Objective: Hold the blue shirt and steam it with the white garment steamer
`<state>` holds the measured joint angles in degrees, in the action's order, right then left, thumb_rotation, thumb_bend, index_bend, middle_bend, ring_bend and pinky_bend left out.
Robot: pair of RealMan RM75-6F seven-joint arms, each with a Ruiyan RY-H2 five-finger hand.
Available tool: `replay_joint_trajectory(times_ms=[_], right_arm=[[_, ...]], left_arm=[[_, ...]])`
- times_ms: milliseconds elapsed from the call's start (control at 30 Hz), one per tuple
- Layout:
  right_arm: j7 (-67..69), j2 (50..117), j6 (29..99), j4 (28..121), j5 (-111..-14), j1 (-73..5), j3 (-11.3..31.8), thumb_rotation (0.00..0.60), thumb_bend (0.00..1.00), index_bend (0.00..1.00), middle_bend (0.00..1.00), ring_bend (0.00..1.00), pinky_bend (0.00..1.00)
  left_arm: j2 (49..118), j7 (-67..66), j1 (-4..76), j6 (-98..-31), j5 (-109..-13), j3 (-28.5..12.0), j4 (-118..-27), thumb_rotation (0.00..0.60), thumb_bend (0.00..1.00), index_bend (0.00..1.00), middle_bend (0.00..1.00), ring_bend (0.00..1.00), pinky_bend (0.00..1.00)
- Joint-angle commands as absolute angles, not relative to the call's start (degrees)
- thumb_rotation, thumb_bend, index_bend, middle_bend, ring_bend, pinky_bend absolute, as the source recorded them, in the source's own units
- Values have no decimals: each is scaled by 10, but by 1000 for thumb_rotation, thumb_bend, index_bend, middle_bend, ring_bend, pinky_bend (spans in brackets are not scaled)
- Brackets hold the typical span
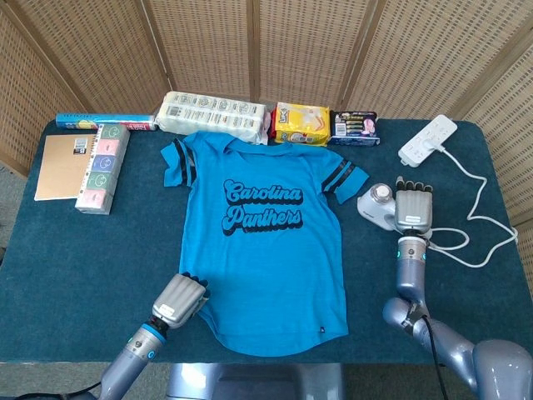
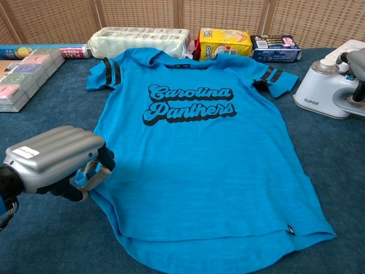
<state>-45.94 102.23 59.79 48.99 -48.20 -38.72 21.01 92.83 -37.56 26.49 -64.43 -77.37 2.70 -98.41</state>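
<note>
The blue shirt [image 1: 262,242] [image 2: 197,154] lies flat on the dark blue table, printed side up, collar toward the back. My left hand [image 1: 179,302] [image 2: 54,158] is at the shirt's lower left hem, fingers curled, pinching a fold of the fabric. The white garment steamer [image 1: 377,204] [image 2: 322,88] stands just right of the shirt's right sleeve. My right hand [image 1: 413,207] [image 2: 356,63] hovers over the steamer's handle with its fingers stretched forward; the chest view cuts most of it off at the frame edge, and I see no grip on the handle.
A white power strip [image 1: 428,139] sits at the back right, its cable [image 1: 479,218] looping beside the steamer. Along the back lie a tissue pack [image 1: 212,115], a yellow pack [image 1: 301,123] and a dark box [image 1: 354,127]. A notebook [image 1: 60,165] and stacked boxes [image 1: 102,167] occupy the left.
</note>
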Motion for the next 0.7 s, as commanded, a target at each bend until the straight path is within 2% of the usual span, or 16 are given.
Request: replay_joint_trajectory(times_ms=[33, 333, 700], right_arm=[[-464, 1021, 605, 495, -482, -384, 205, 600, 336, 72, 239, 204, 193], [-453, 1033, 626, 491, -488, -380, 200, 600, 352, 2, 177, 153, 125], [-446, 1041, 637, 483, -489, -378, 201, 600, 390, 0, 152, 132, 105]], left_arm=[[928, -375, 265, -645, -775, 27, -984, 600, 439, 809, 712, 574, 493], [927, -372, 264, -647, -778, 28, -982, 600, 438, 809, 712, 574, 493], [929, -368, 263, -648, -782, 28, -981, 600, 437, 810, 713, 574, 493]])
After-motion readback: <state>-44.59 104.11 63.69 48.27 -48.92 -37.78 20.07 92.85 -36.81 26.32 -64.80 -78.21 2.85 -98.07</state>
